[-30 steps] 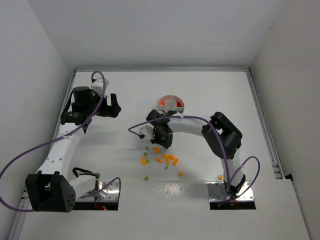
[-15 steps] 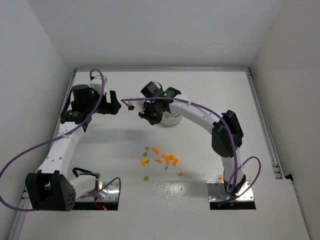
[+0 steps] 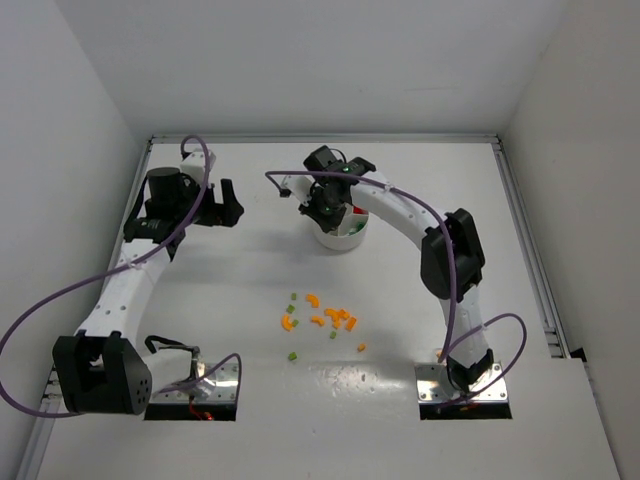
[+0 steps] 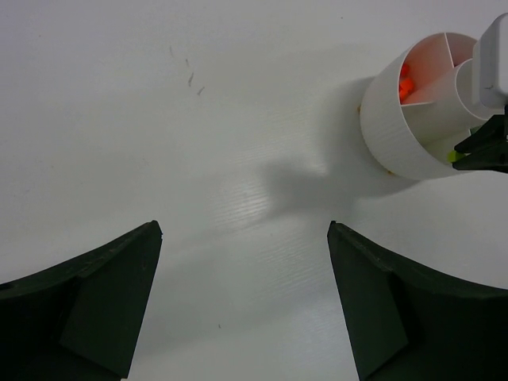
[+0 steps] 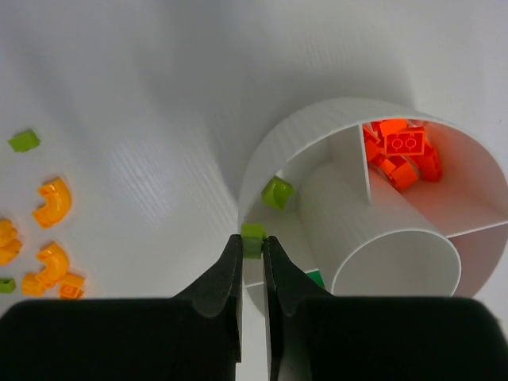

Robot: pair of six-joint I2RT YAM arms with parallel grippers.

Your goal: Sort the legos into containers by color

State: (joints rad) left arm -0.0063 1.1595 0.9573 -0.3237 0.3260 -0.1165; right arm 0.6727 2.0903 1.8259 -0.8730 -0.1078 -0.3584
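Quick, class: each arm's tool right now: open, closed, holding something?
Left tool: open, holding nothing.
Right tool: closed on a small green plastic lego brick at the rim of the round white divided dish.

the dish [image 3: 347,241] stands on the table [image 3: 250,270], toward its far side. the right gripper [image 5: 252,242] hangs over the dish, with one lego [image 5: 253,232] between its fingertips right at the dish's rim. inside the dish, a second lego [image 5: 277,193] lies in the compartment just beyond that rim. a heap of legos [image 5: 401,151] fills the next compartment, past a dividing wall. the central cup [image 5: 381,238] stands between them. the loose legos [image 3: 325,318] lie scattered in front of the dish, toward the arm bases. the left gripper [image 3: 232,206] is well to the dish's left.
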